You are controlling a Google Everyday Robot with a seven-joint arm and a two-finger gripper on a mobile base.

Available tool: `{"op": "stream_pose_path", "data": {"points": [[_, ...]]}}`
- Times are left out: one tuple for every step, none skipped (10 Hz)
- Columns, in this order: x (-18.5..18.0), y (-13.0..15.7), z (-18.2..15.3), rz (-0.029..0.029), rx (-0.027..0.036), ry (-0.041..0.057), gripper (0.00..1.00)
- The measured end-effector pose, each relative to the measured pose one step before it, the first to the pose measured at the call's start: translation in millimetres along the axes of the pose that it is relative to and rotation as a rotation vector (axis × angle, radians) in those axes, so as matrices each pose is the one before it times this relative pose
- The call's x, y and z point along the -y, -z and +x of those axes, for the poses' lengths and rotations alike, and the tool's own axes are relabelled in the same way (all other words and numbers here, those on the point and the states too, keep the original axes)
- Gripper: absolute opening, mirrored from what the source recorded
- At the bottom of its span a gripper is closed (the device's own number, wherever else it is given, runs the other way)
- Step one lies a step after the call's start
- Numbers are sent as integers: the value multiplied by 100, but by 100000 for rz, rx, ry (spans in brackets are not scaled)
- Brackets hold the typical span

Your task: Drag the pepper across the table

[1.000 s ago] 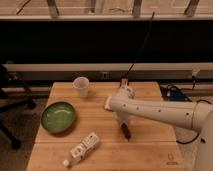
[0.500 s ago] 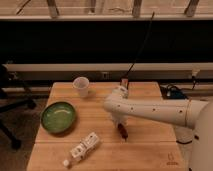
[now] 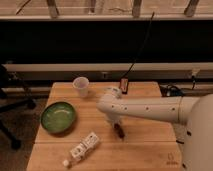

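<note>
Reaching in from the right, the white arm [image 3: 150, 107] spans the table [image 3: 150, 150]; its gripper [image 3: 117, 125] points down near the table's middle, jaws closed on the pepper [image 3: 119, 131], holding it low over the wood. Green bowl [image 3: 58, 117] left of the pepper; white cup [image 3: 80, 86] behind-left; white bottle [image 3: 82, 148] lying front-left; black-and-red device [image 3: 124, 85] behind.

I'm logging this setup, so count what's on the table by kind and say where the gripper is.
Bowl: 1
Cup: 1
Bottle: 1
Black-and-red device: 1
Pepper: 1
Total: 5
The gripper is down mid-table, shut on the pepper.
</note>
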Motion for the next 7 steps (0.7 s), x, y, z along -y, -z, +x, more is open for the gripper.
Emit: {"op": "stream_pose_path", "data": {"points": [[684, 107, 44, -394, 50, 1699, 20], [710, 156, 130, -368, -150, 1685, 20], [598, 87, 79, -467, 47, 1417, 20], [-34, -10, -15, -221, 53, 411, 20], [-43, -29, -5, -305, 56, 808, 20], [683, 66, 173, -292, -49, 1609, 20], [926, 157, 255, -83, -160, 1541, 20]]}}
